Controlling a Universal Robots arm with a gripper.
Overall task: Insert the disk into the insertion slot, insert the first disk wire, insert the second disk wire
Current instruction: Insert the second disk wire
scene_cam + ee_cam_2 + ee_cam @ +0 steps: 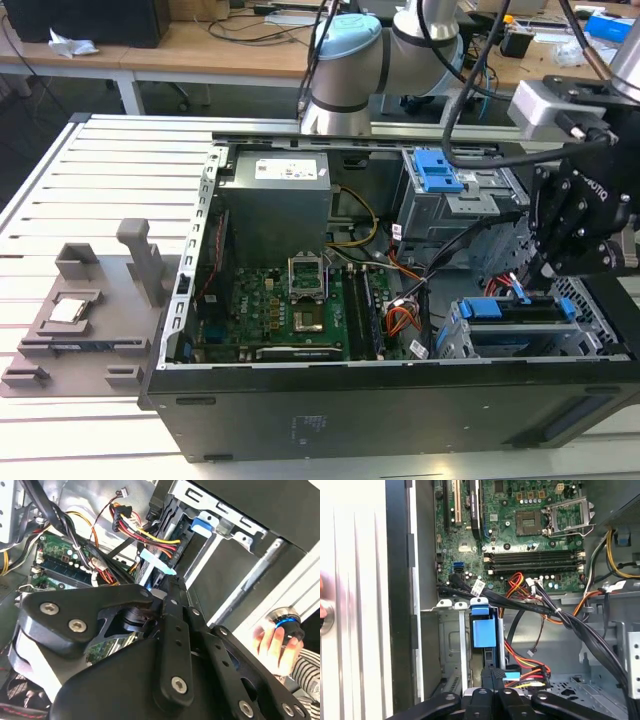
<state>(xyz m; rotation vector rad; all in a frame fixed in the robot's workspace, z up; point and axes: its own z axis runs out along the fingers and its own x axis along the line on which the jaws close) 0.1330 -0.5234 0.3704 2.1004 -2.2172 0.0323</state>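
Note:
The disk [512, 310] sits in its blue carrier inside the insertion slot [592, 300], a silver perforated cage at the case's front corner on the exterior view's right. In the first wrist view the carrier's blue tab [483, 630] stands between the cage walls [449, 645]. My gripper [545, 268] hangs just above the disk's inner end. Its black fingers [492, 676] are pressed together, tips [167, 587] close to a light-blue tab [157, 562]; I cannot see anything pinched between them. The light-blue tab shows just under the gripper.
A red-yellow-black wire bundle [530, 672] runs beside the fingers. The taller grey cage with a blue latch [440, 175], power supply [275, 200] and motherboard [300, 300] fill the case. A grey fixture [90, 310] lies on the slatted table. A person's hand [270, 640] holds a knob outside the case.

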